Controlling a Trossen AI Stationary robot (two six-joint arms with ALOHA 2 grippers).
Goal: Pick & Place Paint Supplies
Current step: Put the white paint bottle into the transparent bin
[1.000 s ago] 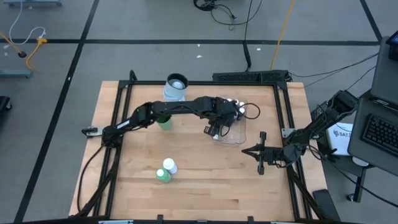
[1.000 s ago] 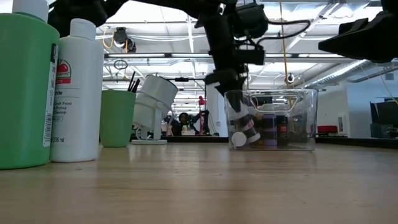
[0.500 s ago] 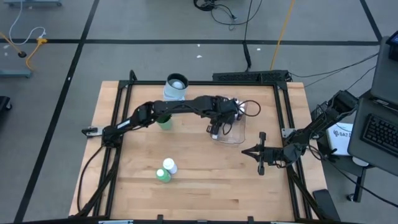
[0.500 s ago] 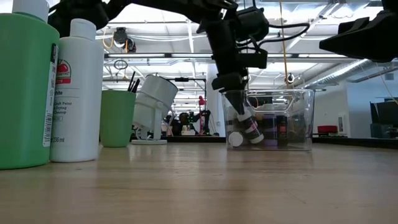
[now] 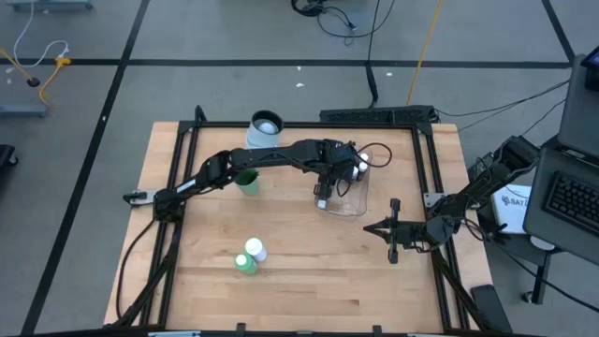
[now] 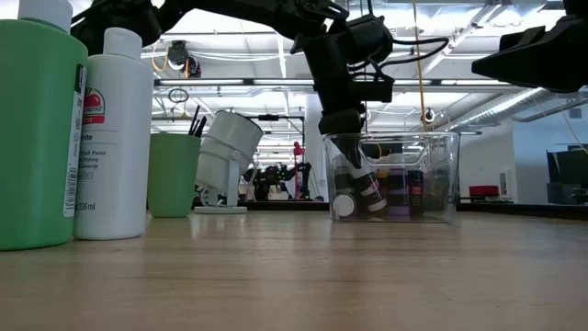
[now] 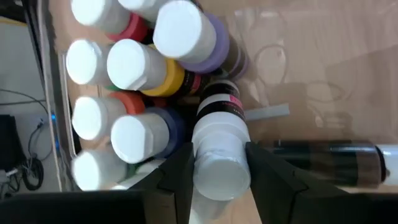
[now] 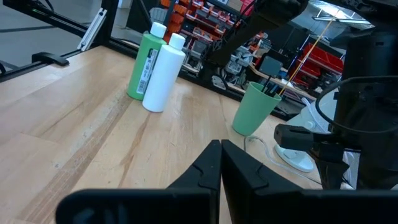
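Bottle (image 7: pixel 219 155) between left tool (image 7: pixel 217 180) fingers

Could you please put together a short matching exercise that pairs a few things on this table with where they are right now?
Things:
1. green cup
2. left gripper
3. right gripper
4. tall white bottle

Places:
A. standing beside a green bottle near the front of the table
B. at the clear tub, over the small paint bottles
C. under the left arm, holding dark brushes
D. shut, over bare wood right of the tub

Pairs: 1-C, 2-B, 3-D, 4-A
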